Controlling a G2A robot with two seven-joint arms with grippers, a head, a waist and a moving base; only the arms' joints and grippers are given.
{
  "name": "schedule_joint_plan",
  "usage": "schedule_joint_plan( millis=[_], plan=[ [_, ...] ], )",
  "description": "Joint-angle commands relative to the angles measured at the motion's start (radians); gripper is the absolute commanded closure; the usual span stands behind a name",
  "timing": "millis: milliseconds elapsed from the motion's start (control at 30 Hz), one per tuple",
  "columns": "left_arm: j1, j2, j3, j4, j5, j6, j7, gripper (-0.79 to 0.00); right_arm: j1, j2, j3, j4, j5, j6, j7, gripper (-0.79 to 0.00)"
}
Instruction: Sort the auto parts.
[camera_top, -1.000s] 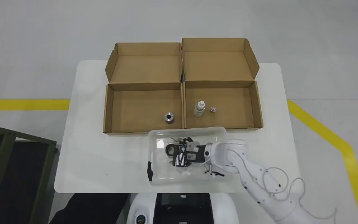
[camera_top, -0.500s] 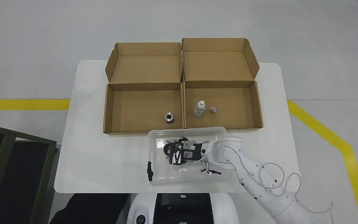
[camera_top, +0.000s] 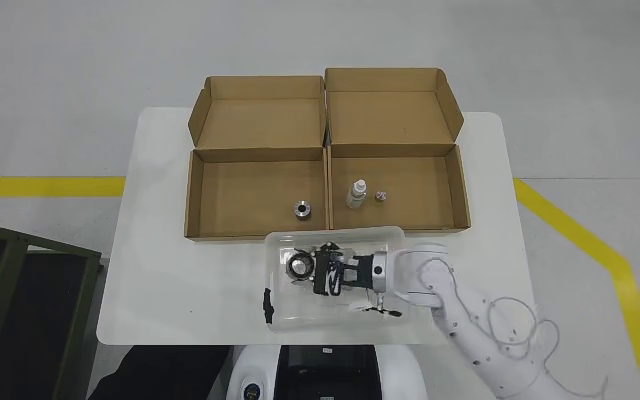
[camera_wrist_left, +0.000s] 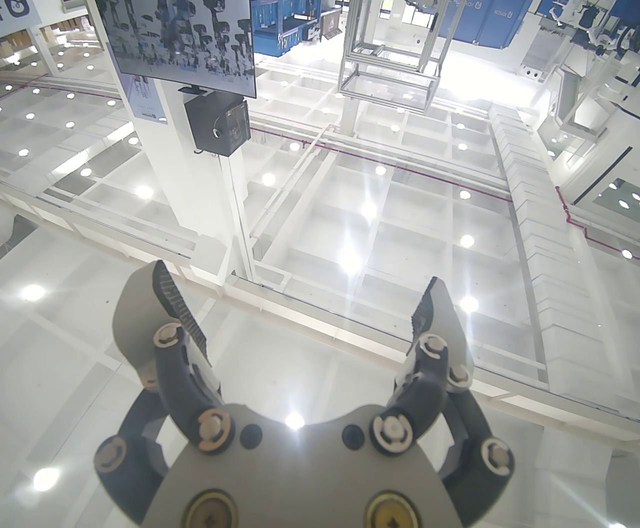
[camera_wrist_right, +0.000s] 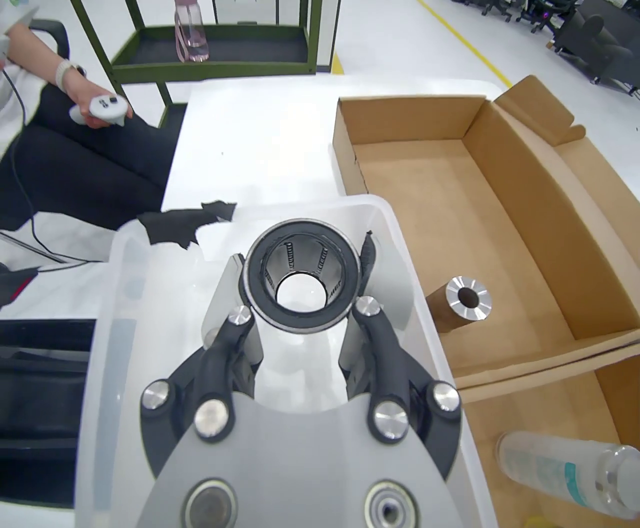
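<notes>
My right gripper (camera_wrist_right: 300, 295) is shut on a black-rimmed steel bearing sleeve (camera_wrist_right: 302, 282), held with its bore facing the camera over the clear plastic bin (camera_wrist_right: 425, 320). From above, the sleeve (camera_top: 298, 265) sits at the bin's (camera_top: 335, 236) far left part, and small black parts (camera_top: 382, 310) hang from my right wrist over the bin's near right. A steel cylinder (camera_top: 302, 209) stands in the left cardboard box (camera_top: 215, 195). The right cardboard box (camera_top: 450, 190) holds a white bottle (camera_top: 356, 193) and a small metal part (camera_top: 380, 196). My left gripper (camera_wrist_left: 300, 305) is open and points up at the ceiling.
Both boxes stand side by side just beyond the bin, lids folded back. A torn black scrap (camera_wrist_right: 185, 222) hangs on the bin's left rim. A seated person's hand (camera_wrist_right: 95, 107) with a controller is off the table's near side. White tabletop (camera_top: 160, 250) lies left of the bin.
My right gripper has mainly risen over the bin, and the bearing sleeve now shows plainly between its fingers, apart from the other black parts.
</notes>
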Motion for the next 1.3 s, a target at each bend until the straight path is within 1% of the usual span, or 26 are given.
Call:
schedule_joint_plan(
  millis=[0, 200, 400, 533, 733, 1067, 1267],
  plan=[
    [0.000, 0.000, 0.000, 0.000, 0.000, 0.000, 0.000, -0.785, -0.006, 0.003, 0.016, -0.024, 0.044, -0.005, 0.004, 0.000],
    [0.000, 0.000, 0.000, 0.000, 0.000, 0.000, 0.000, -0.785, -0.021, 0.008, 0.049, -0.106, 0.135, -0.004, -0.020, 0.000],
    [0.000, 0.000, 0.000, 0.000, 0.000, 0.000, 0.000, -0.785, -0.028, 0.009, 0.074, -0.177, 0.171, 0.035, -0.064, 0.000],
    [0.000, 0.000, 0.000, 0.000, 0.000, 0.000, 0.000, -0.785, -0.025, 0.006, 0.087, -0.200, 0.232, 0.060, -0.126, 0.000],
    [0.000, 0.000, 0.000, 0.000, 0.000, 0.000, 0.000, -0.785, -0.013, 0.002, 0.112, -0.247, 0.309, 0.104, -0.174, 0.000],
    [0.000, 0.000, 0.000, 0.000, 0.000, 0.000, 0.000, -0.785, 0.003, -0.004, 0.146, -0.309, 0.377, 0.153, -0.246, 0.000],
    [0.000, 0.000, 0.000, 0.000, 0.000, 0.000, 0.000, -0.785, 0.008, -0.009, 0.158, -0.321, 0.382, 0.191, -0.281, 0.000]
  ],
)
